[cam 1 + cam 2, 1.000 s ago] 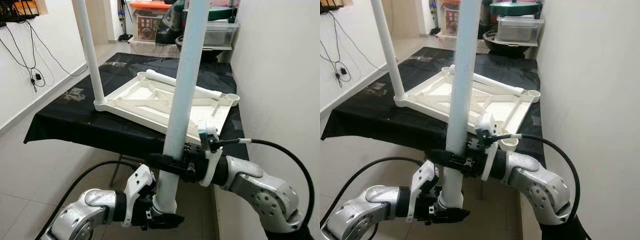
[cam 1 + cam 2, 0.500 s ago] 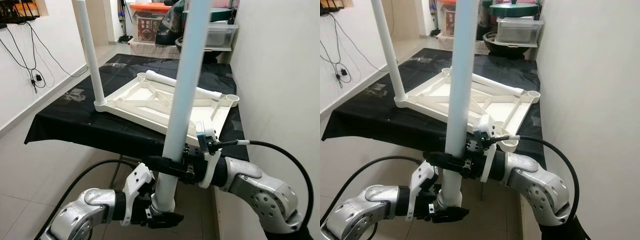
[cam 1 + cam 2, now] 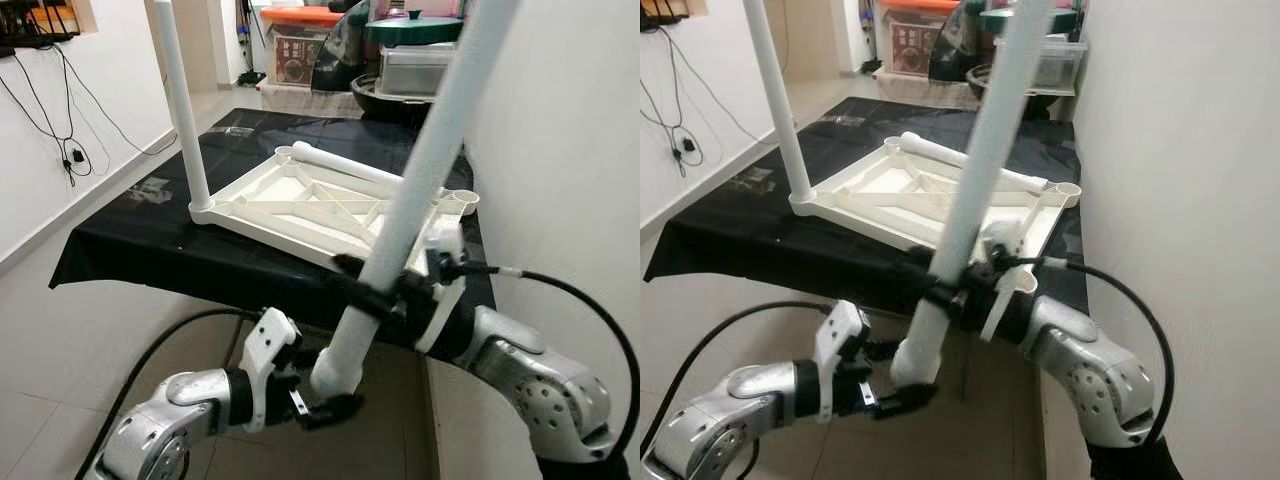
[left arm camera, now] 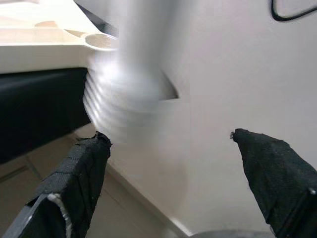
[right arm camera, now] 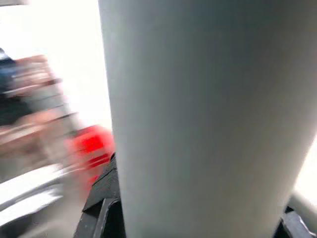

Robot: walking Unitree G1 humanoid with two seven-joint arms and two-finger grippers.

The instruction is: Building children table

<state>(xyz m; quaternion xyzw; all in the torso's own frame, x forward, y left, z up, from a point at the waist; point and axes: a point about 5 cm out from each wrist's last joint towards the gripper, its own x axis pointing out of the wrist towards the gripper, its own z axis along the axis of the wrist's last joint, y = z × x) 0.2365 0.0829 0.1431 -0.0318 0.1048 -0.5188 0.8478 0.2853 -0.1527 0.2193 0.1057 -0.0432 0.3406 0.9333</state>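
Since the earlier frame, your leg [image 3: 420, 190] tilts right; right tool [image 3: 372, 296] clamps it, left tool [image 3: 325, 408] open below, freeing its threaded end for the top [image 3: 300, 205].

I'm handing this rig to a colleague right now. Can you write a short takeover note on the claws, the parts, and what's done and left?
Right claw: shut on the loose white leg, holding it tilted, top toward the wall.
Left claw: open, just below the leg's threaded lower end, not gripping.
Tabletop: upside down on the black-covered table.
Done: one leg stands upright in the near-left corner socket.
Left: fit the held leg and the spare leg lying on the tabletop; a fourth isn't visible.
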